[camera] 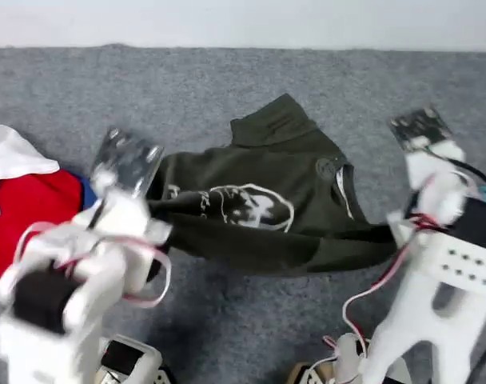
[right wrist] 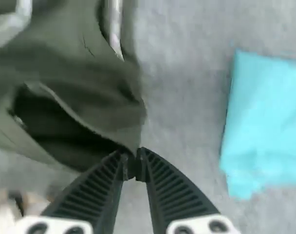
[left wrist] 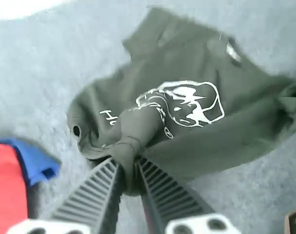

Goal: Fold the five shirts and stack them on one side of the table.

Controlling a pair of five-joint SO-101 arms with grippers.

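Table [camera: 67, 88]: grey cloth; bare stretch beyond left gripper [left wrist: 128, 168] and right gripper [right wrist: 132, 163] leaves folding room.
Green shirt [camera: 283, 184]: spans between the grippers, probably to draw it flat.
Red shirt [camera: 27, 216]: just outboard of left gripper; likely the stack side.
Cyan shirt [right wrist: 265, 122]: outboard of right gripper, apart; its edge bounds sideways travel.
Left gripper: closed on bunched green fabric.
Right gripper: pinching the shirt's opposite edge.
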